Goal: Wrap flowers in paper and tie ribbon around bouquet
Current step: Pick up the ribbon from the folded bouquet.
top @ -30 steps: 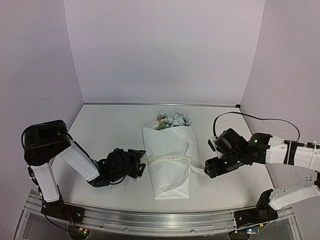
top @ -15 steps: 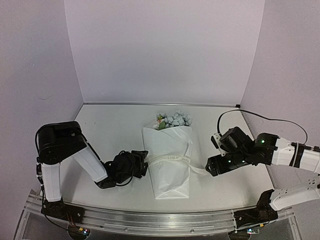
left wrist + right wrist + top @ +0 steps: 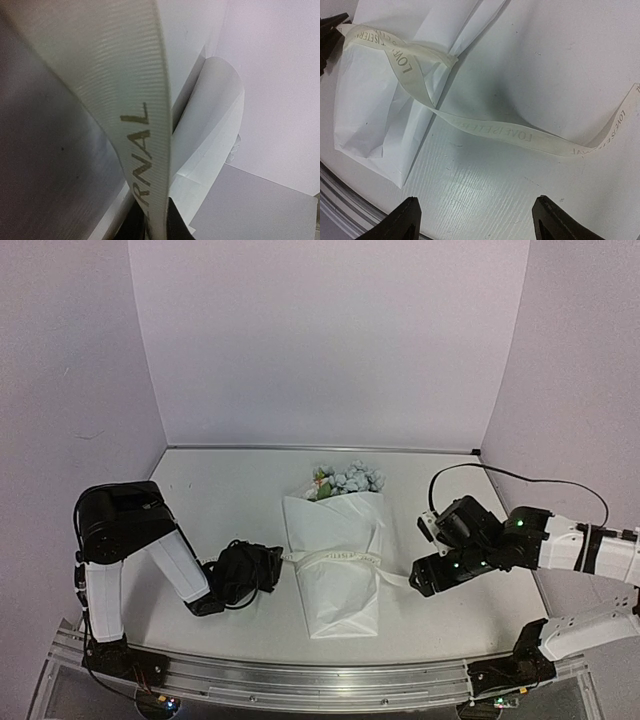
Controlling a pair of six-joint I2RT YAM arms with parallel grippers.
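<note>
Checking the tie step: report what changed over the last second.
The left gripper closed on the left end of the ribbon and drew back leftward, away from the bouquet. The right gripper stayed open above its loose right tail; the bouquet did not move.

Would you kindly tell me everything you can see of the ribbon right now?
The ribbon is a long, narrow, cream strip of ribbed fabric printed with dull gold lettering. It crosses over the waist of the paper-wrapped bouquet with a slight twist. Its left end runs taut into the left gripper, which looks pinched on it. Its right tail lies loose on the table, tip curling up, in front of the open right gripper, which does not touch it.
</note>
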